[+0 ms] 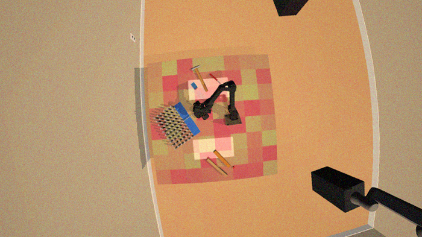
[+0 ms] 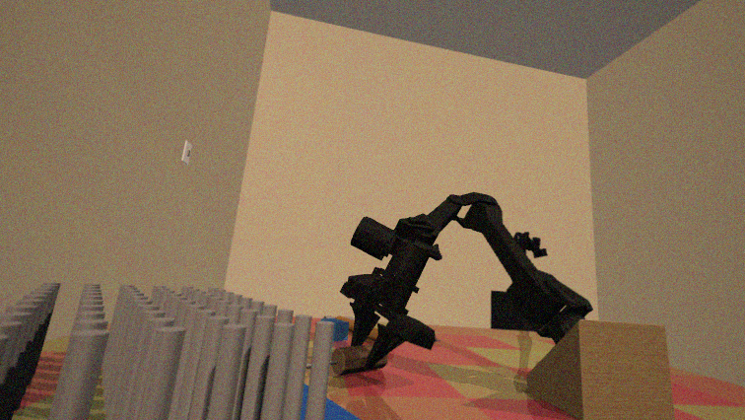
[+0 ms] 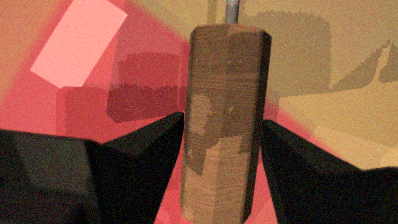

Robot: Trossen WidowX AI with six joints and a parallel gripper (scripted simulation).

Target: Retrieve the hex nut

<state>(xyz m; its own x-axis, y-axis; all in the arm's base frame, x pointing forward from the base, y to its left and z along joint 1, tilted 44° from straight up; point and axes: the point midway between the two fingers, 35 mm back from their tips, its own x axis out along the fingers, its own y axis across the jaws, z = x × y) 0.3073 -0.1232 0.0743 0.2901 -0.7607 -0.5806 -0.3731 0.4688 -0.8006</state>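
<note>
My gripper [image 2: 363, 355] [image 3: 222, 124] is shut on the brown wooden handle [image 2: 346, 361] [image 3: 222, 90] of a tool. The handle hangs low over the patterned surface, beside the strip. A thin metal rod [image 1: 187, 118] [image 3: 232, 11] runs from its front end; in the top view it reaches over the blue taped strip [image 1: 192, 126] [image 2: 333, 412] towards the field. Its far tip cannot be made out. The grey metal spacers [image 1: 174, 127] [image 2: 169, 370] stand upright in rows behind the strip. The hex nut cannot be made out in any view.
A T-headed tool [image 1: 201, 79], a thin red-handled tool [image 1: 213, 76] and a blue block [image 1: 194, 85] [image 2: 336, 329] lie at the upper side. An orange stick [image 1: 221, 158] and a tan stick [image 1: 217, 166] lie at the lower side. A wooden block [image 2: 623, 370] fills the exterior view's right foreground.
</note>
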